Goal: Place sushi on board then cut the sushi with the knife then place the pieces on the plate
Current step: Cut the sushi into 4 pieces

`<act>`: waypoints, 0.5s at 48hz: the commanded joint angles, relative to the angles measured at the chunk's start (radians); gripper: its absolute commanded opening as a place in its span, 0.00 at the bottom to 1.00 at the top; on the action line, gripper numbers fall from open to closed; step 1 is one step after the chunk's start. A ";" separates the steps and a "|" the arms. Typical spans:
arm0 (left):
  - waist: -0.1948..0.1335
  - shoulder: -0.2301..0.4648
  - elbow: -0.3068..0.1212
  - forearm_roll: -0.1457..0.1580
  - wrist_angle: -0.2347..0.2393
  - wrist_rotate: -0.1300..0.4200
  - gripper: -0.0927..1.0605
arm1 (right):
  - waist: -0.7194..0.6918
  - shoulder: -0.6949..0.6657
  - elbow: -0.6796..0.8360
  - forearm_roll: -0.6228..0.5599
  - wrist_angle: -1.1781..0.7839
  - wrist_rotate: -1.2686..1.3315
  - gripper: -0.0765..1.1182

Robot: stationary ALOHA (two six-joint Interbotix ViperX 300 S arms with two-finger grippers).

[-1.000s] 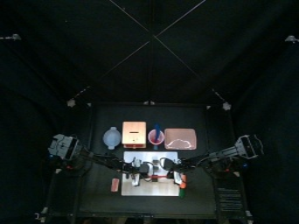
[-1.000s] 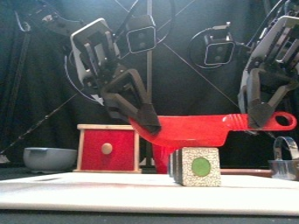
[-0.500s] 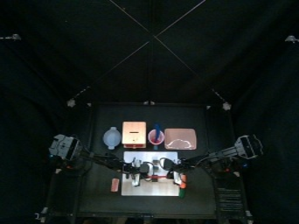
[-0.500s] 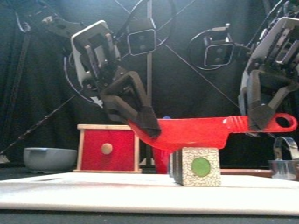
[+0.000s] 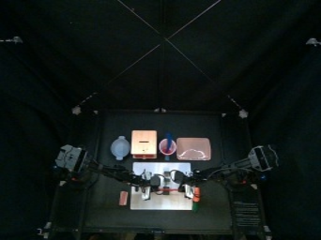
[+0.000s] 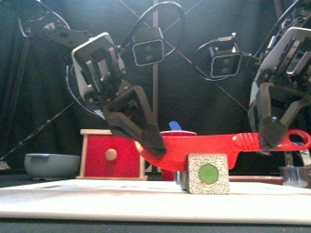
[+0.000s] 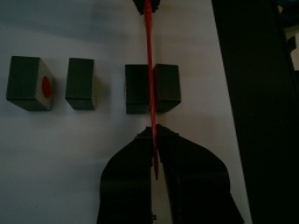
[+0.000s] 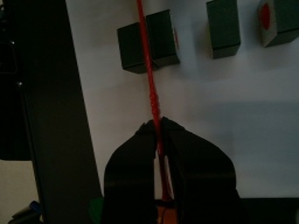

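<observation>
A red toy knife (image 6: 213, 141) hangs level over the white board (image 6: 73, 196), held at both ends. My left gripper (image 6: 152, 146) is shut on the blade's tip and my right gripper (image 6: 277, 138) is shut on the handle. The blade is down between two dark green sushi blocks (image 6: 206, 173). In the left wrist view the jaws (image 7: 152, 133) pinch the blade that runs between those blocks, with two more blocks (image 7: 79, 83) set apart beside them. The right wrist view shows its gripper (image 8: 156, 127) on the knife and the same row of blocks (image 8: 225, 28).
Behind the board stand the wooden box with a red drawer front (image 6: 112, 155), the blue-grey bowl (image 6: 51, 164), the red cup (image 5: 167, 145) and the pink tray (image 5: 194, 148). A metal cutter (image 6: 295, 171) sits at the right. Both arms crowd the board (image 5: 163, 202).
Both grippers have come down a little with the knife. The blade has come down and now sits between two sushi blocks.
</observation>
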 commanded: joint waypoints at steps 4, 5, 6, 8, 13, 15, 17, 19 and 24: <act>-0.009 -0.003 -0.005 -0.003 0.014 -0.002 0.46 | 0.017 0.012 -0.017 0.011 0.003 0.003 0.28; -0.009 -0.003 -0.005 -0.003 0.015 -0.002 0.46 | 0.018 0.015 -0.018 0.012 0.003 0.003 0.28; -0.009 -0.003 -0.005 -0.003 0.018 -0.002 0.46 | 0.020 0.015 -0.018 0.014 0.003 0.003 0.28; -0.009 -0.005 -0.006 -0.006 0.026 -0.002 0.46 | 0.023 0.018 -0.021 0.018 0.003 0.003 0.28; -0.009 -0.005 -0.008 -0.018 0.040 -0.002 0.46 | 0.032 0.020 -0.025 0.031 0.003 0.003 0.28; -0.014 -0.005 -0.008 -0.026 0.043 -0.002 0.46 | 0.037 0.020 -0.026 0.035 0.003 0.003 0.28; -0.017 -0.006 -0.008 -0.031 0.044 -0.002 0.46 | 0.040 0.020 -0.026 0.041 0.003 0.003 0.28; -0.021 -0.008 -0.009 -0.040 0.044 -0.002 0.46 | 0.048 0.020 -0.028 0.049 0.003 0.003 0.28; -0.031 -0.011 -0.011 -0.052 0.044 -0.002 0.46 | 0.060 0.020 -0.029 0.064 0.003 0.003 0.28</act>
